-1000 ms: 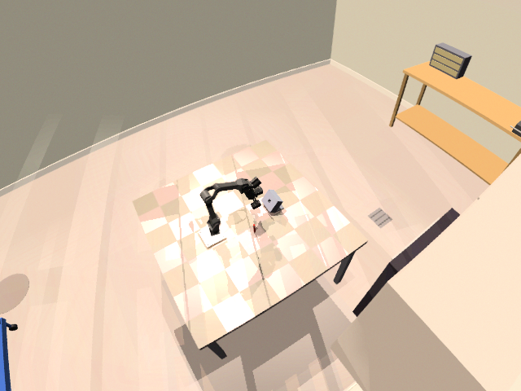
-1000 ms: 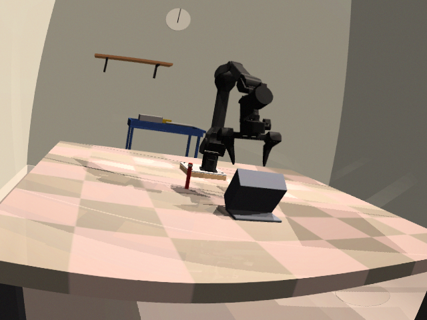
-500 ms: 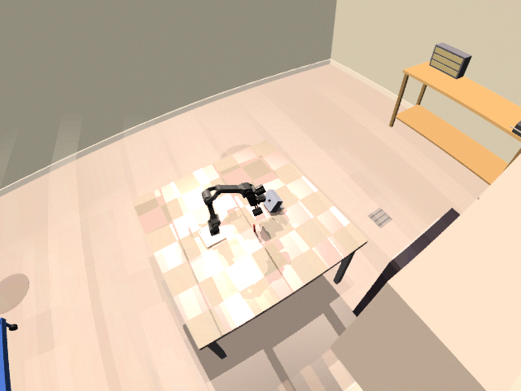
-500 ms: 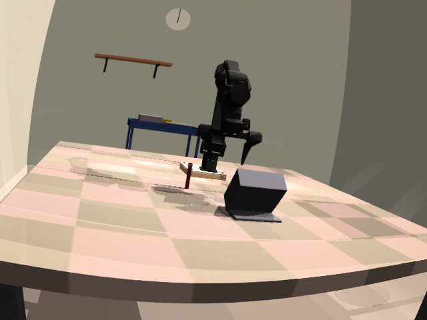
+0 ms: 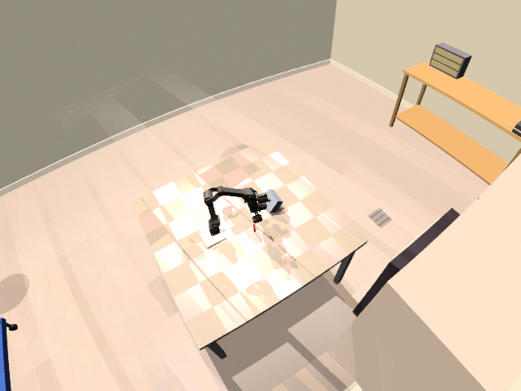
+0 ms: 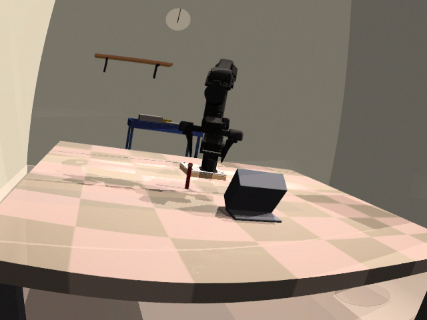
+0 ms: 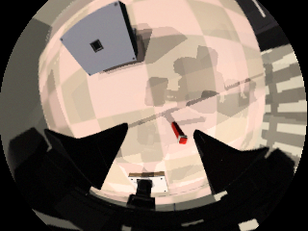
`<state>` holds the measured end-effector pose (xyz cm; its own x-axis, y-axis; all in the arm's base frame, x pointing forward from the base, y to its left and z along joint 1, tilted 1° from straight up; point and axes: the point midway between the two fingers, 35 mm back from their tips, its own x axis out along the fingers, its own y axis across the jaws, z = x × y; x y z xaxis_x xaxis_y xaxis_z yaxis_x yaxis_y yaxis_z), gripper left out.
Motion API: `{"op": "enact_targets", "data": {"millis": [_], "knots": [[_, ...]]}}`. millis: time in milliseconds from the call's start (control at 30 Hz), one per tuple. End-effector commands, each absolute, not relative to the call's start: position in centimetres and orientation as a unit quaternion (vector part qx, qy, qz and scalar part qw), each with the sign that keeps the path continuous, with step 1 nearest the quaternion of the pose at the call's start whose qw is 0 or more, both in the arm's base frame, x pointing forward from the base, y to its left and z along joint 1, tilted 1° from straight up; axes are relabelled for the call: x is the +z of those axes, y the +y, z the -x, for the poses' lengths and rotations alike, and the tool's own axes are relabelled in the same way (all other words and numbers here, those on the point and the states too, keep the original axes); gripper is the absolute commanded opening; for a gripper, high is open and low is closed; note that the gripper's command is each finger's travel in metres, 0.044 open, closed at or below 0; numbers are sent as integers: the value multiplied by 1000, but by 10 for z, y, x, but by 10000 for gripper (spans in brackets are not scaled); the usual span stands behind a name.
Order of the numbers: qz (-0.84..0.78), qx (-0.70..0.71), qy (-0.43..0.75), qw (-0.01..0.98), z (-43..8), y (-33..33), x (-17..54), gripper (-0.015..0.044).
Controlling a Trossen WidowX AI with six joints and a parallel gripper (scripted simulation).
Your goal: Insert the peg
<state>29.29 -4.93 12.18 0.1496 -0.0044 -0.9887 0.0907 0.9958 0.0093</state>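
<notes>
Gripper [image 6: 205, 146] wide open w/ nothing between the fingers, hanging above the table [image 6: 137, 241] w/ open air under the tips. In the wrist view the red peg [image 7: 179, 133] shows in the gap between the two dark fingers, nearer the right-hand one, not touching either. Peg [image 6: 187, 175] stands upright on the table, just in front of the arm's base plate [image 6: 203, 172] in the exterior view, well apart from the sloped panel [image 6: 255, 193]. In the top view the peg [image 5: 254, 227] is a tiny red mark just below the gripper [image 5: 256, 217], w/ the panel [image 5: 274, 200] beside the wrist, up & right of it. Panel's face shows in the wrist view as a grey-blue slab [image 7: 103, 38] w/ one small dark square-looking hole [image 7: 96, 44] near its middle; the panel sits upper left of the peg there, w/ bare checkered top between them. In the exterior view the panel sits on a thin flat foot [image 6: 253, 216]. Table edges are far from both peg & panel; wide stretch of checkered top on the near side. Tabletop is pink/tan/white checks, glossy, w/ blotchy shadows across it near the peg. Room: grey wall w/ a wooden wall shelf [image 6: 133, 60] & a round clock [image 6: 177, 19], blue bench [image 6: 155, 125] behind the arm, orange shelving unit [image 5: 458, 117] by the far wall w/ a small drawer box [image 5: 449, 59] on top, pale plank floor w/ a vent grille [image 5: 379, 217].
</notes>
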Motion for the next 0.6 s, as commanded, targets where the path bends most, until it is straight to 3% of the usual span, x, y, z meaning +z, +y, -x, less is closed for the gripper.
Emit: {"op": "enact_targets", "data": {"millis": [0,567], "knots": [[-35,-38,666,744,-284,-64,121,440],[-48,-46,692,719,-265,-90,115,440]]}}
